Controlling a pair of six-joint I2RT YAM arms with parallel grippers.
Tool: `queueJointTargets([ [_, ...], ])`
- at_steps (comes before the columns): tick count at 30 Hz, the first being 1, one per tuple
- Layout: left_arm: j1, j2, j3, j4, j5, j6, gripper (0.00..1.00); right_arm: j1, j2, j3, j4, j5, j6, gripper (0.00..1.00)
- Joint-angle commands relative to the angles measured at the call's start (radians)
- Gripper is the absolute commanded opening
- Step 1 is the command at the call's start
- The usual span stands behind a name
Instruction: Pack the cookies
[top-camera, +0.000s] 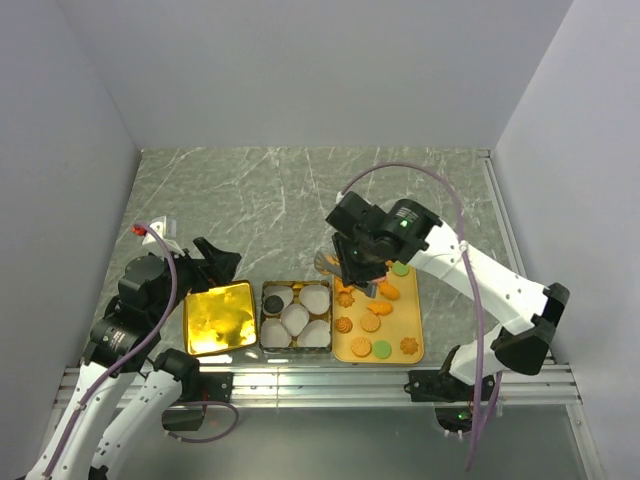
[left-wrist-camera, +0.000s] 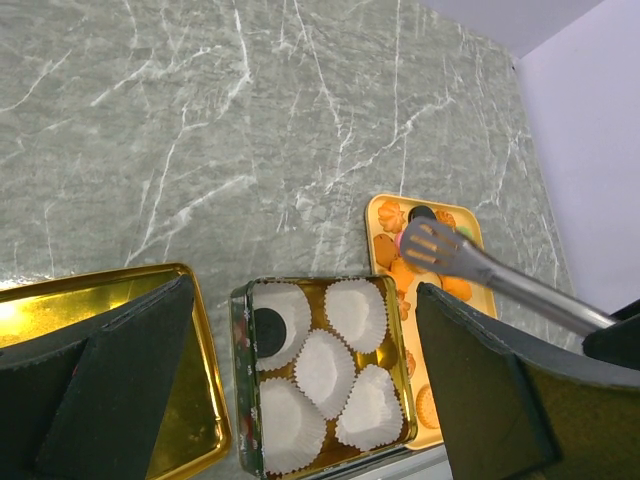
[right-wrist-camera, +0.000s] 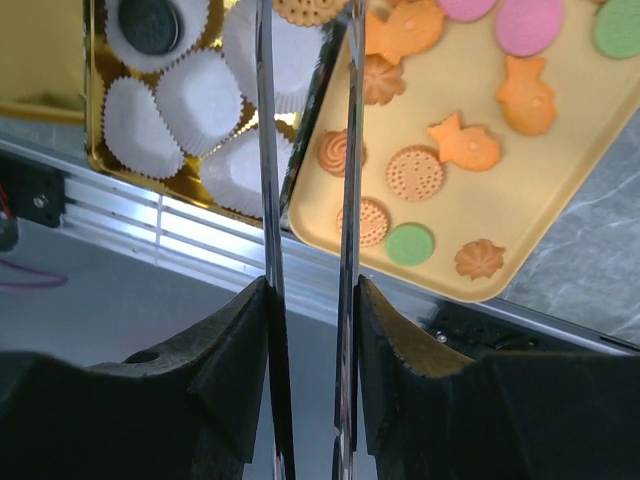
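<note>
Right wrist view: the right gripper (right-wrist-camera: 308, 295) is clamped on the two thin arms of the tongs (right-wrist-camera: 262, 150). The arms run off the top edge, so the tips and whatever sits between them are cut off. Most cookies (right-wrist-camera: 414, 174) lie loose on the tray (right-wrist-camera: 560, 190). The top row is cropped and the tong arms hide a strip of them. One black cookie (right-wrist-camera: 150, 25) sits in a paper cup (right-wrist-camera: 200, 95).

From the left wrist, the tong head hangs over the tray's far end. I cannot tell whether it touches a cookie or carries one. The left gripper (left-wrist-camera: 305, 300) has its jaws wide apart and holds nothing. Its dark fingers (left-wrist-camera: 110, 380) fill both lower corners, hiding part of the lid (left-wrist-camera: 205, 420) and the tray's near corner. The right arm shows only as a dark sliver at the right edge.

From the top, the right wrist covers the tray's far end and the grip on the tongs. The left arm's base runs off the bottom.

Lid, tin (left-wrist-camera: 240, 400) and tray stand side by side in one row, close to the rail (top-camera: 320, 380) at the near edge. There is little room on that side. Beyond the row the table (top-camera: 280, 190) lies bare back to the far wall. A bare strip also runs between the tray and the right wall.
</note>
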Motion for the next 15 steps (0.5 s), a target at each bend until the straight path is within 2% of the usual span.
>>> queueJointTargets([
  [1,-0.004,-0.002,0.002,0.030,-0.012,-0.001,1.00,0.048,0.025,0.043,0.021,0.021,0.034,0.27],
  [15,-0.004,0.006,0.002,0.030,-0.012,-0.001,0.99,0.142,0.087,0.021,0.018,0.047,0.060,0.27],
])
